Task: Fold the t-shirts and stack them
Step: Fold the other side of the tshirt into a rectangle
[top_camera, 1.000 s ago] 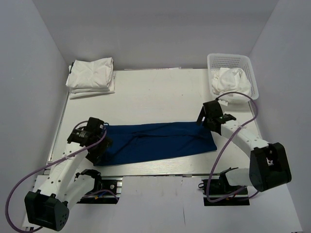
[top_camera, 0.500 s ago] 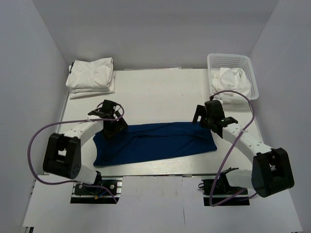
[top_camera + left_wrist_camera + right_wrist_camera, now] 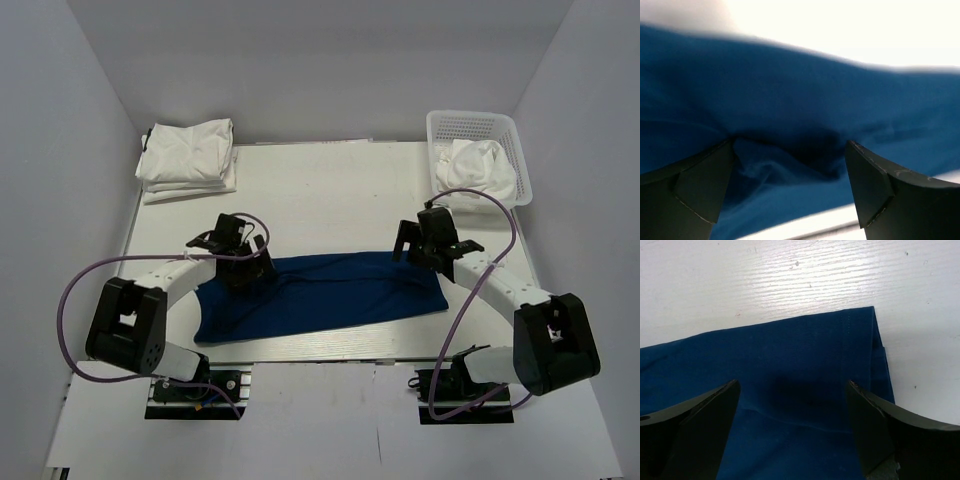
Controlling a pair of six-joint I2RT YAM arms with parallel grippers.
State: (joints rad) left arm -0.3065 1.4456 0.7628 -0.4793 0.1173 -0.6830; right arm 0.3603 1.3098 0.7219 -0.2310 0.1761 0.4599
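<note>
one blue t-shirt [image 3: 335,292], two hands [image 3: 246,272] [image 3: 410,246] spread wide

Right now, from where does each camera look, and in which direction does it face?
Top external: above and behind the arms, looking down on the table, blue t-shirt, folded white t-shirts and basket; both arms, left gripper and right gripper show.
Left wrist: on the left arm, close above the blue t-shirt's cloth; its two open fingers show.
Right wrist: on the right arm, facing down at the t-shirt's corner and bare table; its open fingers show.
Shared: all three see the blue t-shirt.
</note>
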